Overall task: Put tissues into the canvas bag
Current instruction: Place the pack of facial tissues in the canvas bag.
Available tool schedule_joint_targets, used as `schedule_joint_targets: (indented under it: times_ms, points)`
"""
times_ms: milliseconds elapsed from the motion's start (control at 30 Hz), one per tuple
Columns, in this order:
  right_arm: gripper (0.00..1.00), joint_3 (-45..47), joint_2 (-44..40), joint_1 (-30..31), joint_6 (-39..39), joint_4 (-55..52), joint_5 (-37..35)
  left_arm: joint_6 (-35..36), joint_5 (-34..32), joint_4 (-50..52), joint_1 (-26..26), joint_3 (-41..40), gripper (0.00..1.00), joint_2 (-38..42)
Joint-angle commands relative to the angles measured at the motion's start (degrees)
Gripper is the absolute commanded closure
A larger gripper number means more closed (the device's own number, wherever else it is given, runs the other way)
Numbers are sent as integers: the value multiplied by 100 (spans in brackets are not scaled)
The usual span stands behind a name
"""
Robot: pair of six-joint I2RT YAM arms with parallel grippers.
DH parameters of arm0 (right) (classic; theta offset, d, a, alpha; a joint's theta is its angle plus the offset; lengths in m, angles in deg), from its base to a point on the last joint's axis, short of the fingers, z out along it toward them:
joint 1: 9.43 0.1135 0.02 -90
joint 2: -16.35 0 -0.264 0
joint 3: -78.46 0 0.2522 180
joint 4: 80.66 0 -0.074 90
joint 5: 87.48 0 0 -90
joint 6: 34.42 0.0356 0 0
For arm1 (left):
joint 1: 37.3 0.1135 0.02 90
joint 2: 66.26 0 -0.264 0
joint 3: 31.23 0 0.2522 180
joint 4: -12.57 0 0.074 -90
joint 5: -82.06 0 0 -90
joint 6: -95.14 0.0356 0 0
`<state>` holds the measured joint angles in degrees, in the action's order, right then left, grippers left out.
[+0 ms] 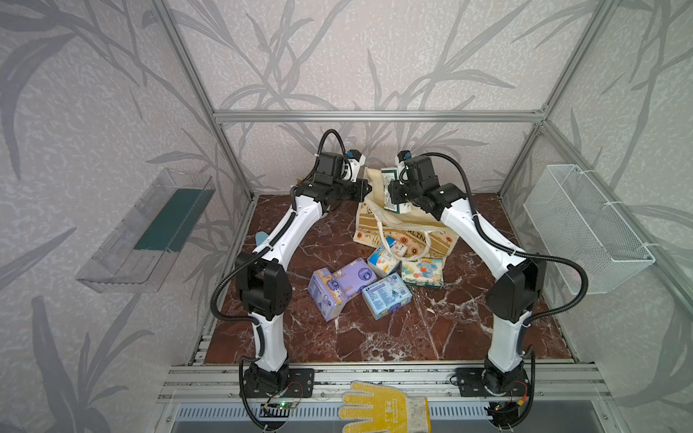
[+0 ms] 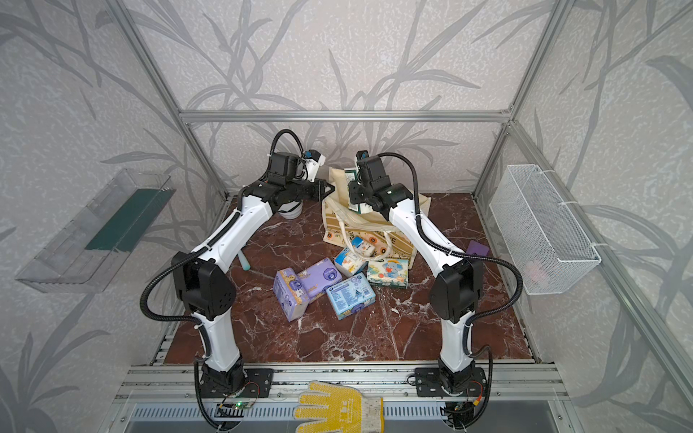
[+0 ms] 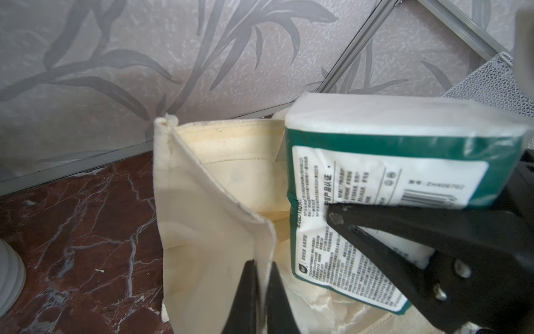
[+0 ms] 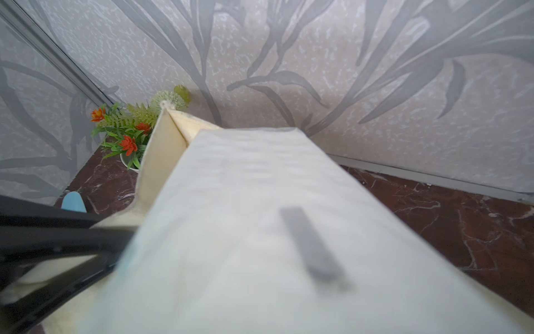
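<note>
The left gripper [image 3: 261,270] is pinched tight on one edge of the canvas bag [image 3: 208,237], holding that side of the cloth up so the mouth gapes. Right beside it, the right gripper [image 1: 393,192] is clamped across a green-and-white tissue pack [image 3: 375,173]. The pack hangs tilted, with its lower corner at the opening. I can't tell whether it has passed below the rim.

What worries me first is that pinch. It is a small bite on limp cloth, and if the cloth slips out, the mouth will likely sag shut under the pack. The second worry is the tilt. The pack is wide against the gap, so a corner could catch on the raised edge and drag the bag or fold the rim inward. The wrap also looks slick, so a push against the cloth might make the pack twist in the jaws. If it is let go too high or off-centre, I'd expect it to slide off the slumped far side onto the table [image 1: 337,337]. The two grippers sit close together, so a careless lowering could knock them into each other.

The other tissue packs lie in front of the bag: two purple [image 1: 354,277], a blue one [image 1: 386,296], a blue-white one [image 1: 382,259] under a handle loop, and the elephant one [image 1: 422,271]. A dragged bag would push into them.
</note>
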<state>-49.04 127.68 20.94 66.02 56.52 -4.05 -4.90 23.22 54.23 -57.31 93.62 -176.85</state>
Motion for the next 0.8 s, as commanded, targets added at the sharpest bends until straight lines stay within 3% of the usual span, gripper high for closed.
schedule_joint_targets:
  times_ms: [0, 167, 367, 500, 667, 767]
  points:
    - [61, 169, -68, 103, -503, 446, 58, -1, 442, 186, -30, 323, 100, 219]
    - [61, 277, 26, 428, -1289, 7, 143, -326, 382, 216, 31, 607, 100, 143]
    - [62, 636, -35, 431, -1275, -285, 298, -676, 312, -166, 59, 596, 100, 225]
    - [62, 544, 95, 426, -1196, -689, 456, -914, 298, -970, 59, 32, 100, 474]
    - [60, 496, 205, 332, -900, -1036, 1160, -929, 125, -2228, 50, -1003, 100, 1060]
    - [59, 408, 339, 227, -607, -1184, 1553, -887, 195, -2474, 41, -1250, 100, 1182]
